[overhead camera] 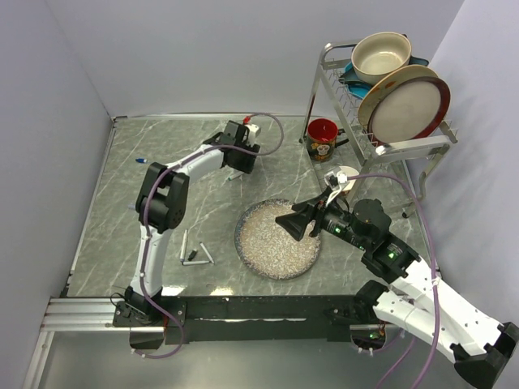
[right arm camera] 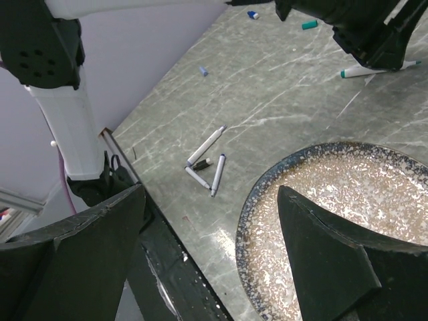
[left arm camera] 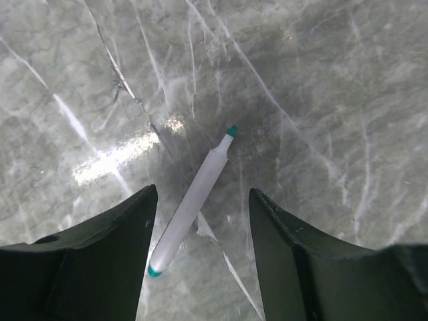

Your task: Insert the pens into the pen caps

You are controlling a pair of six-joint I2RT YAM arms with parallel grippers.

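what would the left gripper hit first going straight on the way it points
Probably the teal-tipped pen lying between the left gripper's open jaws, then the marble table under it; depth is unclear.

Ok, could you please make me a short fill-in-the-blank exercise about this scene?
1. The right claw hovers over the speckled ___.
2. The mug beside the dish rack is ___.
3. The pen under the open left claw lies on the ___.
Missing words: plate, red, table.
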